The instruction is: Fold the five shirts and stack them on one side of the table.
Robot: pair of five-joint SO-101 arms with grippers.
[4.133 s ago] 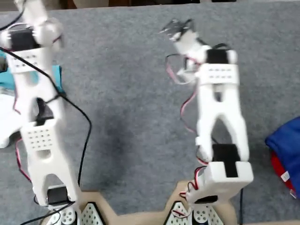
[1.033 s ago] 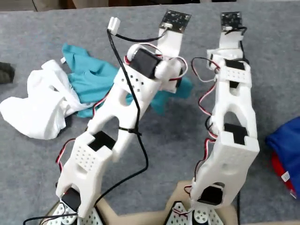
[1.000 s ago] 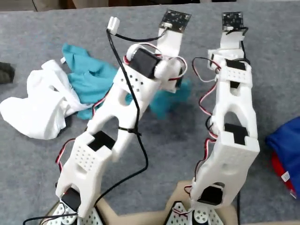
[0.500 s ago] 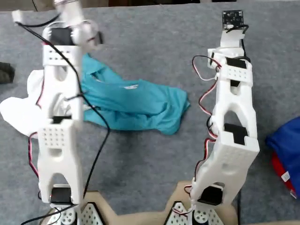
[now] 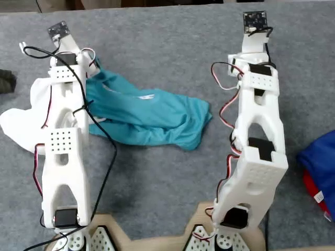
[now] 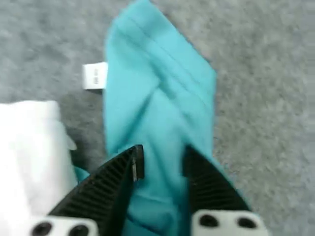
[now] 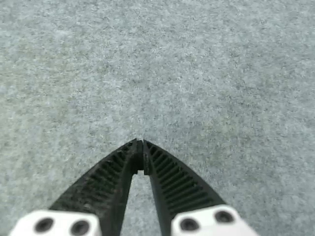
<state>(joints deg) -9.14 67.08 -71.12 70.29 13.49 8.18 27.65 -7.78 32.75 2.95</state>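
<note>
Teal shirt [image 5: 152,117] lies spread on the grey worktop [image 5: 157,47].
Left gripper [image 6: 162,153] partly open astride it; right gripper [image 7: 142,150] closed, empty.

Right gripper [image 7: 142,149], black ribbed fingers [image 7: 114,177] pressed together, over grey felt tabletop [image 7: 206,69].

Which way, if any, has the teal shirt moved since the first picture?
Yes. In the high view the teal shirt lay at the left edge; now it stretches toward the middle, nearer to the blue shirt at the right edge, which stayed put.
</note>
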